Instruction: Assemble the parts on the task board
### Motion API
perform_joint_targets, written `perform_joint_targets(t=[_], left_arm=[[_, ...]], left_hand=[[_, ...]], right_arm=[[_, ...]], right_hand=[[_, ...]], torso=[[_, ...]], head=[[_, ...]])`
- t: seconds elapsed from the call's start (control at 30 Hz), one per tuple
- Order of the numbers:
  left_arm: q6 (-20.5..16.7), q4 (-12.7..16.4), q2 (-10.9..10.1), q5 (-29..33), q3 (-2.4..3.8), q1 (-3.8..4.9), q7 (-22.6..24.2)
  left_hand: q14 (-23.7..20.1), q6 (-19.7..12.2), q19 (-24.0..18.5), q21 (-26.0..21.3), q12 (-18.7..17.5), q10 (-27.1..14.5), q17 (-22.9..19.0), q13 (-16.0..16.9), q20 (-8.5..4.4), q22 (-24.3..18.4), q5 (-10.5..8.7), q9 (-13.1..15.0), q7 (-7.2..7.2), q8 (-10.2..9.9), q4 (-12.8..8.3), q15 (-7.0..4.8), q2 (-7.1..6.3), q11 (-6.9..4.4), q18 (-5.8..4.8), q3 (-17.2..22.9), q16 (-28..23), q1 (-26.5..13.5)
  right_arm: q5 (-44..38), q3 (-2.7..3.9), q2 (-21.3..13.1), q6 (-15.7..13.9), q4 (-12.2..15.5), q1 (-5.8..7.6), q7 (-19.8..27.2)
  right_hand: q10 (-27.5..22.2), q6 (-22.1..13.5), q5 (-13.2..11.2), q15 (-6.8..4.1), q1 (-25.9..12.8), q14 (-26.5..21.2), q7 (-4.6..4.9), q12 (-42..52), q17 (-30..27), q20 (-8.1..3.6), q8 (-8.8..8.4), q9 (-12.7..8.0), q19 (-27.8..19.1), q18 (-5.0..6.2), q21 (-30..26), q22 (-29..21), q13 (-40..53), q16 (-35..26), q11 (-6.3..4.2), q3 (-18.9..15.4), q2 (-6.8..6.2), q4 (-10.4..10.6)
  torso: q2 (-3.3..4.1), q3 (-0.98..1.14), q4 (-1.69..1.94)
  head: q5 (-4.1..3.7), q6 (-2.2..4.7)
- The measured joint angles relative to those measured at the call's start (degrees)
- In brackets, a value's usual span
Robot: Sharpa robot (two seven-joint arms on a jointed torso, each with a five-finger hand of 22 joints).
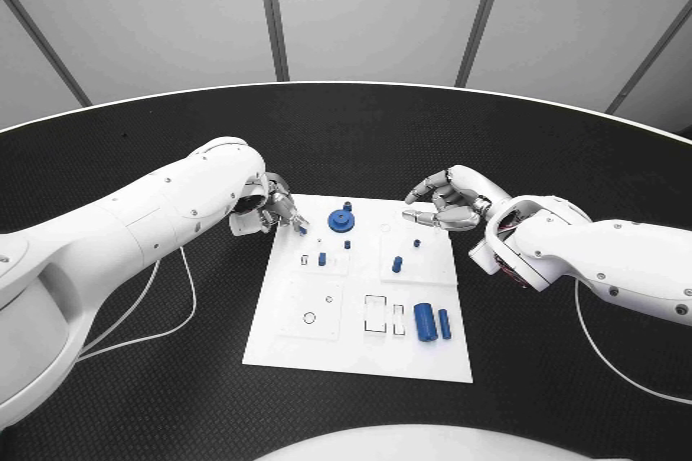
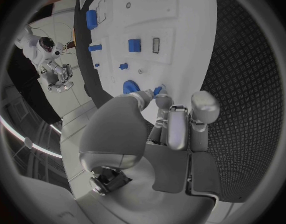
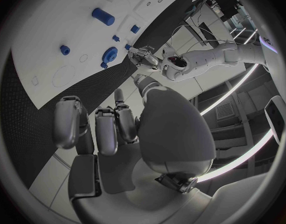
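Parts (image 1: 424,321) lie on the task board (image 1: 289,346), mid-table (image 1: 144,401).

Smooth matt white task board (image 1: 361,311) (apparently plastic), textured black table (image 1: 577,381).

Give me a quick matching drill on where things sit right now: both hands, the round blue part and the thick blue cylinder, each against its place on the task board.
Things:
1. left hand
2. right hand
3. round blue part
4. thick blue cylinder

Places on the task board:
a. at the far right corner
b. in the near right area, beside a slimmer blue piece
c. at the far left corner
d. by the far edge, between the two hands

Pairs: 1-c, 2-a, 3-d, 4-b
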Motion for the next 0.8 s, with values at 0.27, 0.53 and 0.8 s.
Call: perform_joint_targets(t=[0.27,0.53,0.8], left_arm=[[0.6,-0.2,-0.1,0.7,0.0,0.0,-0.1],[1.2,-0.4,-0.3,2.0,-0.01,0.0,-0.2],[0.6,-0.1,-0.8,4.5,-0.01,0.0,0.6]], left_hand=[[0.0,-1.3,0.0,0.2,0.0,-0.1,0.0,-0.7,0.0,0.2,-0.43,-0.1,0.6,2.6,-5.3,0.0,-1.54,0.13,0.0,12.8,0.0,-0.9],[0.0,-1.7,0.0,0.2,0.0,-0.1,0.0,-0.9,0.0,0.4,0.62,-0.1,0.62,3.5,-7.3,0.0,-1.73,0.14,0.0,17.7,0.0,-3.4],[0.0,-1.9,0.0,0.6,0.5,0.0,0.0,-0.5,0.0,0.4,2.97,0.0,0.81,4.2,-8.2,0.0,-1.85,0.22,0.0,19.2,0.0,-5.7]], right_arm=[[0.0,0.0,0.0,0.1,0.0,0.0,0.0],[0.0,0.0,0.0,0.1,-0.1,0.0,0.0],[0.0,0.0,-0.1,0.1,-0.1,0.0,0.0]], right_hand=[[0.0,0.0,0.0,0.0,-0.2,0.0,0.0,0.0,0.0,0.0,0.0,0.0,0.0,0.0,0.0,0.0,0.0,0.0,0.0,0.0,0.22,0.0],[0.0,0.0,0.0,0.0,-0.2,0.0,0.0,0.0,0.0,0.0,-0.01,0.0,0.0,0.0,0.0,0.0,0.0,0.0,0.0,0.0,0.22,0.0],[0.0,0.0,0.0,0.0,-0.2,0.0,0.0,0.0,0.0,0.0,-0.01,0.0,0.0,0.0,0.0,0.0,0.0,0.0,0.0,0.0,0.22,0.0]], torso=[[0.01,-0.03,0.01],[0.01,-0.04,0.02],[-0.02,-0.04,0.03]], head=[[0.04,0.01],[0.11,-0.06],[0.2,-0.06]])
